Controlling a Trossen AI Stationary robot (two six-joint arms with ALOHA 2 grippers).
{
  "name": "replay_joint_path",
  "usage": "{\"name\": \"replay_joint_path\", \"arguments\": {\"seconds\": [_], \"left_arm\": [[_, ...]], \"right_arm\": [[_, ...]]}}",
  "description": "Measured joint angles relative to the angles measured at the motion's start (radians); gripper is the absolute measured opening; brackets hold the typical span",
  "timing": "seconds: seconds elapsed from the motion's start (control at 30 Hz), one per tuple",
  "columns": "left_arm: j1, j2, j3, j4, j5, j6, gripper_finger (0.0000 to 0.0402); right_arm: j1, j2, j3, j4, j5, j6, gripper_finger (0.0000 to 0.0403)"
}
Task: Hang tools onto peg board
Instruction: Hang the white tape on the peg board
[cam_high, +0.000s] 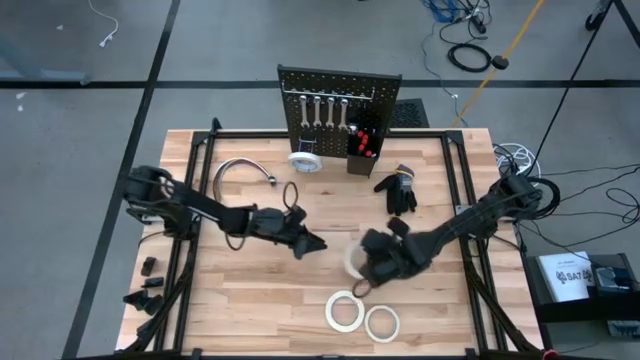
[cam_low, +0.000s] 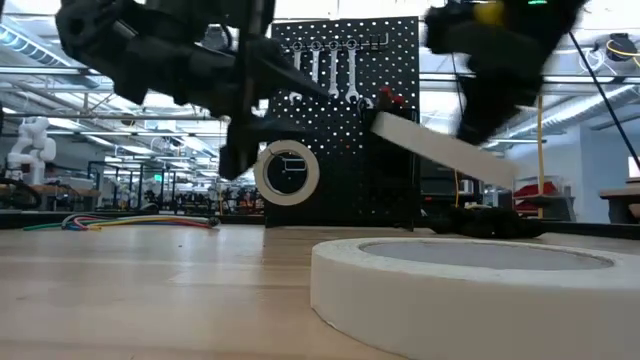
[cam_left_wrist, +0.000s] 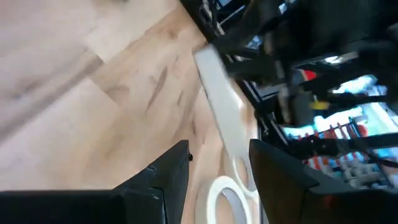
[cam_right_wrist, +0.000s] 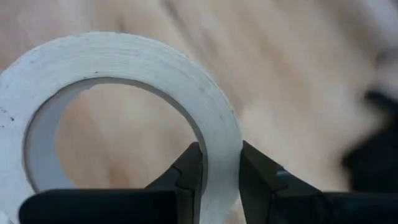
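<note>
The black peg board (cam_high: 340, 100) stands at the table's far edge. Silver wrenches (cam_high: 325, 110) hang on its hooks, and a small bin (cam_high: 362, 145) holds red-handled tools. One white tape roll (cam_high: 305, 160) hangs on its lower left. My right gripper (cam_high: 365, 262) is at mid-table, shut on a second white tape roll (cam_high: 352, 262). My left gripper (cam_high: 315, 245) hovers open just to that roll's left and touches nothing. Two more tape rolls (cam_high: 345, 310) (cam_high: 382, 323) lie flat near the table's near edge. My right gripper (cam_right_wrist: 221, 155) pinches the tape roll's wall (cam_right_wrist: 217, 134), with one finger (cam_right_wrist: 189, 168) inside the ring and the other finger (cam_right_wrist: 258, 171) outside. In the low view the roll (cam_low: 440, 150) is lifted clear of the table and tilted.
A black glove (cam_high: 398, 190) lies right of the bin. A curved chrome tube (cam_high: 245, 170) lies left of the peg board. Bare wood shows between the grippers and the peg board. In the low view the nearest flat roll (cam_low: 480, 280) fills the foreground.
</note>
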Motion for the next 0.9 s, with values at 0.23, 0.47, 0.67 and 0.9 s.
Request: {"name": "replay_joint_path", "arguments": {"seconds": [0.23,0.47,0.67,0.9], "left_arm": [[-0.001,0.110,0.064,0.016,-0.008,-0.077,0.0169],[0.012,0.109,0.066,0.021,-0.043,-0.078,0.0169],[0.050,0.104,0.072,0.065,0.043,-0.103,0.0169],[0.064,0.104,0.072,0.028,0.034,-0.131,0.0169]], "right_arm": [[-0.110,0.000,0.017,0.159,0.000,-0.273,0.0061],[-0.146,0.004,0.018,0.146,-0.001,-0.298,0.0061],[-0.154,0.004,0.022,0.108,0.003,-0.303,0.0061],[-0.160,0.003,0.022,0.179,0.007,-0.361,0.0061]]}}
